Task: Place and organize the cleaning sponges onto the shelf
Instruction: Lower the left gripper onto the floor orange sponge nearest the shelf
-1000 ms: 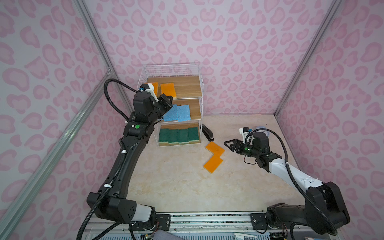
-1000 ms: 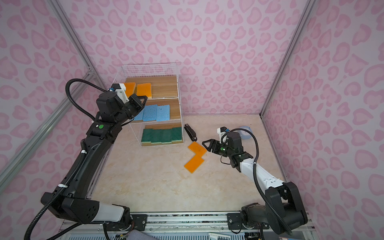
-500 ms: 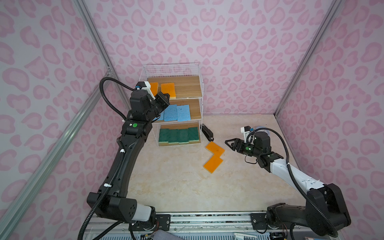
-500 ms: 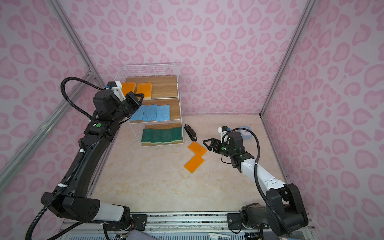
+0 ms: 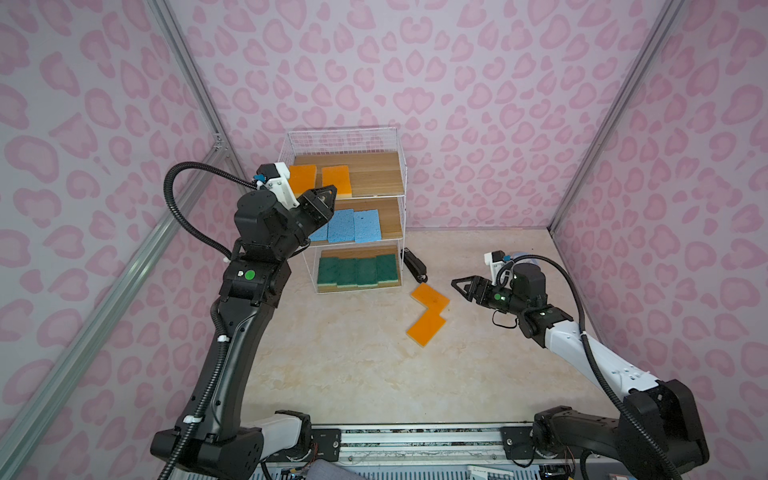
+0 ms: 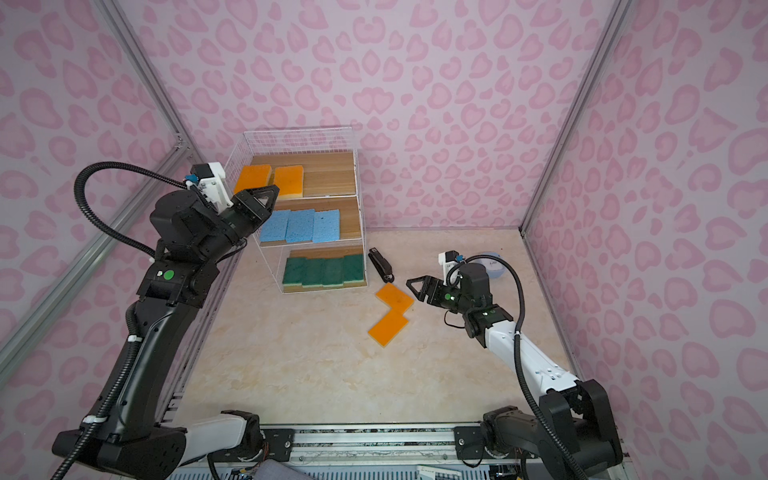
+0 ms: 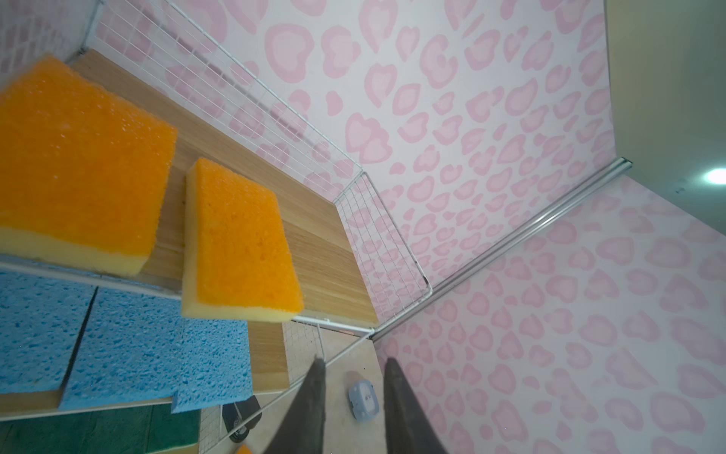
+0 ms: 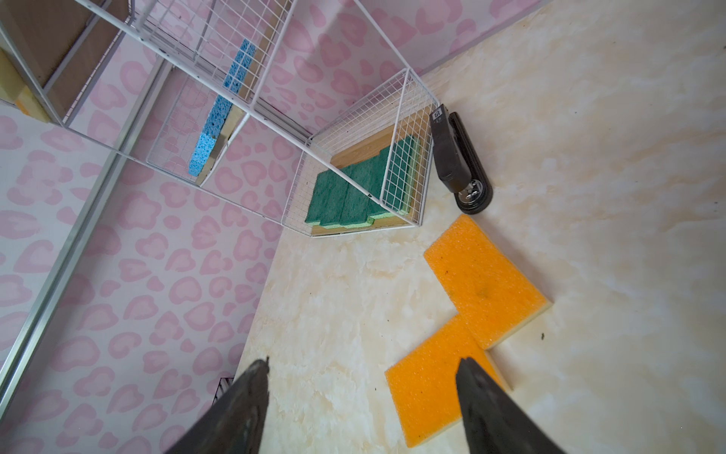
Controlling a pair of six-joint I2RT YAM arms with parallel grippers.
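Observation:
The shelf point(image 5: 374, 176) point(image 6: 328, 174) holds two orange sponges point(image 5: 336, 183) point(image 6: 252, 178) point(image 7: 239, 236) on its top tier. Three light blue sponges point(image 5: 353, 224) point(image 7: 137, 338) lie on the middle tier and several green ones point(image 5: 357, 270) point(image 8: 353, 188) on the bottom. Two more orange sponges point(image 5: 430, 297) point(image 6: 388, 328) point(image 8: 483, 291) touch at a corner on the floor. My left gripper point(image 5: 332, 195) point(image 7: 353, 361) hovers at the top tier's front left, its jaws slightly apart and empty. To the right of the floor sponges, my right gripper point(image 5: 455, 284) point(image 8: 363, 361) is open and empty.
A black stapler point(image 5: 415, 266) point(image 8: 457, 165) lies on the floor against the shelf's right side, just behind the floor sponges. A small pale-blue case point(image 6: 492, 266) point(image 7: 363, 401) sits behind the right arm. Pink patterned walls close in the floor on three sides.
The left gripper's jaws have parted from shut, and the arm has drawn slightly left in front of the shelf. The right gripper has opened a touch wider and barely moved.

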